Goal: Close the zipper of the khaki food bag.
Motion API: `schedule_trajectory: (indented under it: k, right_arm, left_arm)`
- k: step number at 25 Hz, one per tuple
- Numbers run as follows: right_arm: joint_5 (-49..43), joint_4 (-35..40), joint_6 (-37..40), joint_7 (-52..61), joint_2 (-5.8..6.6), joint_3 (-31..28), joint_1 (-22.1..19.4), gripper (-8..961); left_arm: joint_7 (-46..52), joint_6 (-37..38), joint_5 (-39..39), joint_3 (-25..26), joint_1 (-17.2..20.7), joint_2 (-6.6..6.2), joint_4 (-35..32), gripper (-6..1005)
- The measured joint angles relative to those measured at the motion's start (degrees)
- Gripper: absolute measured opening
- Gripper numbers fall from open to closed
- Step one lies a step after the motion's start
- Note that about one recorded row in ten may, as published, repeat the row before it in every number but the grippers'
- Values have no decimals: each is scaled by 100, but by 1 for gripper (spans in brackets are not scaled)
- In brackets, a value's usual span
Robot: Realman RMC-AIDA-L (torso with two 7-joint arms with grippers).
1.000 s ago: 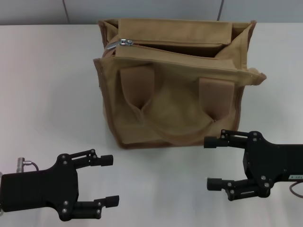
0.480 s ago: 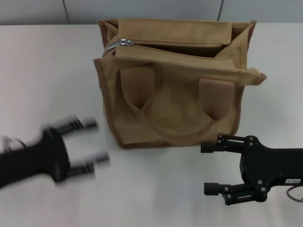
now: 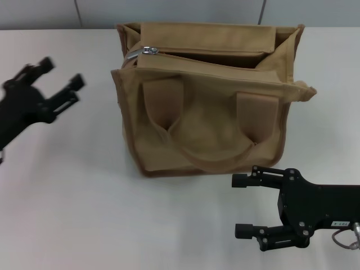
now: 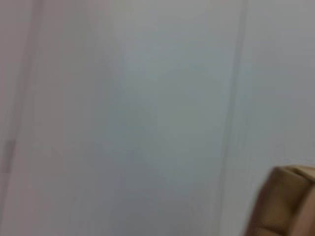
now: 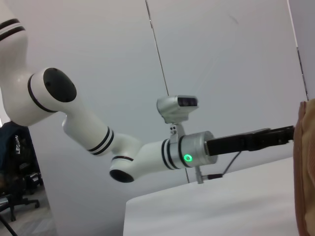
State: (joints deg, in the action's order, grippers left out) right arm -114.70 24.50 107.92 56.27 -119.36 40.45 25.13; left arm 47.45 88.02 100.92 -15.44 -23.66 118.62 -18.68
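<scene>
The khaki food bag [image 3: 211, 112] stands upright at the middle back of the white table, handles hanging down its front. Its zipper [image 3: 197, 54] is open along the top, with the silver pull tab [image 3: 147, 50] at the bag's left end. My left gripper [image 3: 59, 77] is open and empty, low over the table at the left of the bag. My right gripper [image 3: 241, 205] is open and empty, low in front of the bag's right lower corner. A corner of the bag [image 4: 285, 206] shows in the left wrist view, and its edge [image 5: 305, 167] shows in the right wrist view.
The white table [image 3: 112, 214] spreads around the bag. A grey wall [image 3: 169, 11] runs behind it. The right wrist view shows my left arm [image 5: 147, 157] reaching over the table.
My left gripper has risen from the front left of the table and moved back toward the bag's left side. My right gripper has slid slightly left and nearer.
</scene>
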Motion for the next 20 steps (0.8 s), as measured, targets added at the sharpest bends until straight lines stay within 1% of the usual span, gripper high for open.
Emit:
schedule_trajectory:
  k: [1,2,4,6,7,9,12,15,20]
  right_arm:
    - [0,-4,-1,-1,0,-2,0,838]
    - [0,-4,-1,-1,0,-2,0,838]
    - [1,-7,-1,-2,0,-2,1,839]
    - [1,-13,0,-2,0,-2,1,839]
    - [1,-13,0,-2,0,-2,1,839]
    - [3,-17,-1,-3,-1,-3,1,839]
    - [10,-17,-6,-3,-6,-2,1,839]
    - [10,-20,-10,-3,-7,-2,1,839]
    - [159,-85,-107,-2,-9,-9,-1,839]
  left_arm:
    - [-1,-12,31,-327,-160,7,11,782]
    - [-1,-12,31,-327,-160,7,11,781]
    - [-2,-57,32,-653,-305,21,15,780]
    - [-52,-165,1,-876,-497,45,113,778]
    - [-52,-165,1,-876,-497,45,113,777]
    - [-179,-194,-33,-876,-615,51,257,775]
    - [-319,-113,-288,-837,-700,54,400,772]
    - [-355,32,-665,-845,-699,54,437,769]
    - [-329,135,-867,-865,-670,56,442,764]
